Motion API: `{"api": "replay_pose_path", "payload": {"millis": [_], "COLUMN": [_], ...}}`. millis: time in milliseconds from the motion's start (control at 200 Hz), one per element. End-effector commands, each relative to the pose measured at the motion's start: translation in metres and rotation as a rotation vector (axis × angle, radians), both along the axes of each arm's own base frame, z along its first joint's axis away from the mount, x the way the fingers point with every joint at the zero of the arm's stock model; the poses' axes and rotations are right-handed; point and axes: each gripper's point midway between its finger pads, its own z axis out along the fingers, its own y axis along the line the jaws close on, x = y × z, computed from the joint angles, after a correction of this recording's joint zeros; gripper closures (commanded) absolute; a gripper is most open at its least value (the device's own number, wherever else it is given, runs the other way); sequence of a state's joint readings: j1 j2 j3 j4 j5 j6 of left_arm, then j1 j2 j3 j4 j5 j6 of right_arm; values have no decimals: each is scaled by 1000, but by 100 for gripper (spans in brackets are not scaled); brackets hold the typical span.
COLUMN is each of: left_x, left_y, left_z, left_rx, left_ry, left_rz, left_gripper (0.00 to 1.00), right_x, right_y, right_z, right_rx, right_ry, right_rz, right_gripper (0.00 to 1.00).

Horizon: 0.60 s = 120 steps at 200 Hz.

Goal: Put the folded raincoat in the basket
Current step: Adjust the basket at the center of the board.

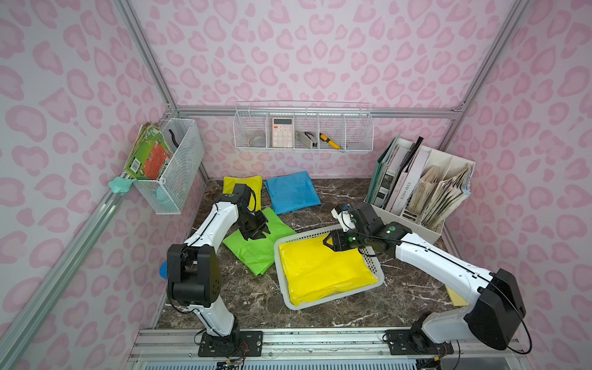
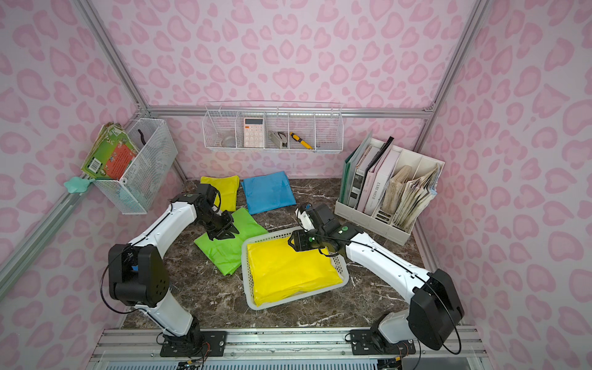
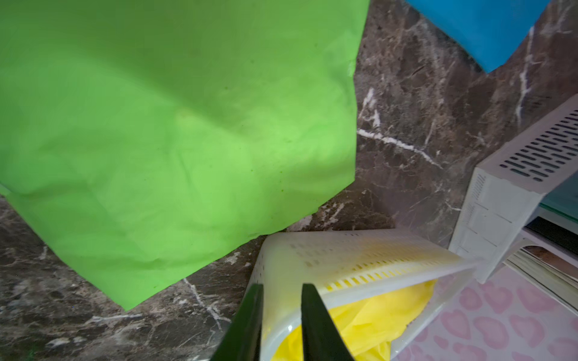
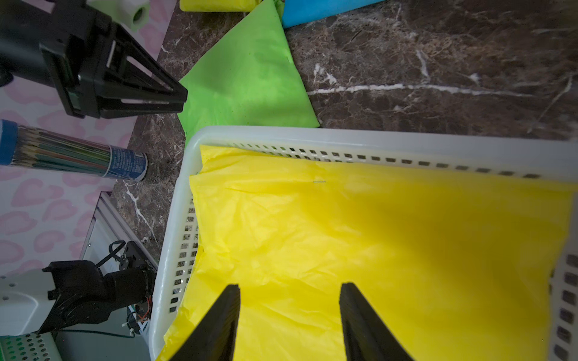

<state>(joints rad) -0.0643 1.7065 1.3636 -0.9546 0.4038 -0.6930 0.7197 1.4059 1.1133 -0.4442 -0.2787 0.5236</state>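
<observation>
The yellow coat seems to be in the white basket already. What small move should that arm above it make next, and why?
Probably lift the right gripper straight up and away: its jaws stand open with nothing between them, and the yellow raincoat already lies inside the basket.

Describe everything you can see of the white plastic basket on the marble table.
Low, rectangular, white plastic: the basket has a rolled rim and rows of small slots in its walls. It stands upright and askew on the dark marble table. A folded yellow raincoat fills it. A green raincoat lies close beside one side. The open right gripper hangs over its far end.
</observation>
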Motion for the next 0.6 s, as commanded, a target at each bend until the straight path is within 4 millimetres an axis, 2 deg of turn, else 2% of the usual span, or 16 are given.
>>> {"api": "replay_pose_path", "payload": {"millis": [0,70,115,200,320,445,595], "left_x": [-12,-17,-21,-28,-49,-68,-54], "left_y": [6,16,20,15,-1,-24,-59], "left_z": [-8,-10,-11,-12,-18,-30,-19], "left_rx": [41,100,127,111,135,116,95], "left_ry": [53,70,80,87,135,151,86], "left_rz": [43,56,55,33,-34,-71,-132], "left_gripper": [77,78,83,92,100,100,100], "right_x": [-1,1,1,0,0,6,13], "right_y": [-2,-5,-6,-9,-15,-28,-39], "right_z": [8,13,16,16,17,23,28], "right_rx": [18,26,27,22,8,1,24], "right_ry": [-3,-14,-18,-19,-22,-50,-83], "right_rz": [-10,-22,-26,-29,-44,-89,-128], "right_gripper": [46,46,46,46,46,46,46]}}
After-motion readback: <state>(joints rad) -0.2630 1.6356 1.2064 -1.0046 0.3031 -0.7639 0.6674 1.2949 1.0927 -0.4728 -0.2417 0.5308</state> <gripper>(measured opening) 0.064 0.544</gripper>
